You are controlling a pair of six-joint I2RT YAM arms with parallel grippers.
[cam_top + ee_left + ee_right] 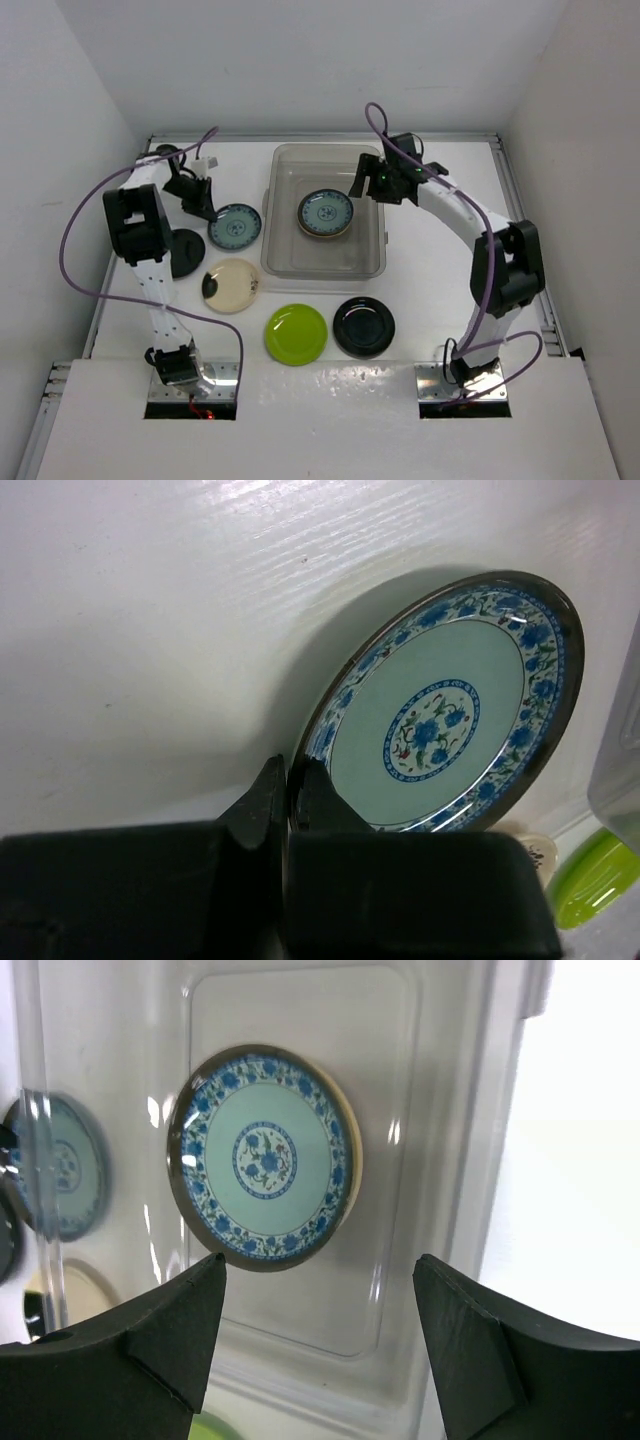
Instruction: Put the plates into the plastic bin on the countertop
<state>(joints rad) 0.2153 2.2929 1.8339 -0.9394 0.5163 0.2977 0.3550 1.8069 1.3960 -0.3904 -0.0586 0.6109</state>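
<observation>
The clear plastic bin (280, 255) stands mid-countertop with one teal-blue plate (325, 213) flat inside; both show in the right wrist view, bin (440, 1160) and plate (265, 1155). My right gripper (365, 182) hangs open and empty over the bin's far right part (320, 1280). My left gripper (205, 207) is shut on the rim of a second teal-blue plate (236, 227) left of the bin; its fingers (288, 780) pinch that plate's (445, 715) edge, with a shadow under that side.
On the white countertop (440, 270) lie a cream plate (232, 285), a lime green plate (296, 333), a glossy black plate (363, 326) and another black plate (187, 252) partly under the left arm. White walls close the sides and back.
</observation>
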